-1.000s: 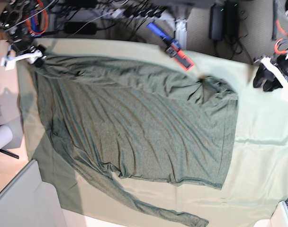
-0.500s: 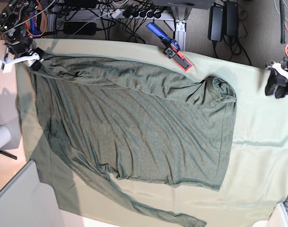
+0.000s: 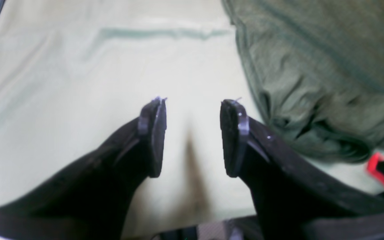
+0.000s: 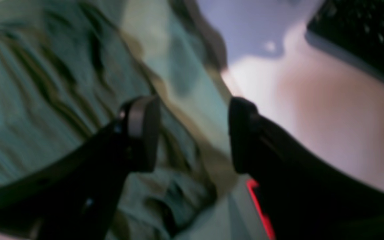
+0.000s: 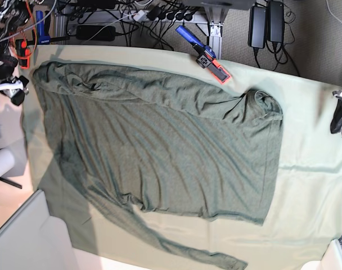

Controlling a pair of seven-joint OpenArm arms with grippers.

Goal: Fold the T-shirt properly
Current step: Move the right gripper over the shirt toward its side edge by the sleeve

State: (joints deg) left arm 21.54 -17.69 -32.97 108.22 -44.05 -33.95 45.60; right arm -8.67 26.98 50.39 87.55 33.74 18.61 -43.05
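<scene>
T-shirt [image 5: 160, 152]: dark heathered olive-green knit, lying spread and wrinkled over the middle of the pale sage sheet [image 5: 311, 185], between the two tools; touched by neither.
T-shirt layout: one long sleeve trails toward the near edge of the sheet; a bunched fold sits at the corner nearest the left tool; the opposite end reaches close to the right tool.
Left tool [image 3: 192, 136]: fingers spread, nothing between them; it hangs over bare sheet. In the left wrist view the bunched edge of the T-shirt [image 3: 315, 76] lies just off to one side of the tool, apart from the fingertips.
Left tool in base view [image 5: 341, 121]: at the far right edge of the frame, well apart from the garment.
Right tool [image 4: 192, 133]: fingers spread, nothing gripped; picture blurred. Rumpled T-shirt fabric [image 4: 45, 93] shows beneath and beside one finger, the sheet's edge and pale bench [image 4: 328, 110] beyond the other.
Right tool in base view [image 5: 13, 93]: at the left edge, just beside the garment's corner.
Sheet: covers most of the bench, with a crease running across its bare part.
Clamp [image 5: 207, 56]: blue and red, at the far edge of the sheet, near the shirt, apart from both tools.
</scene>
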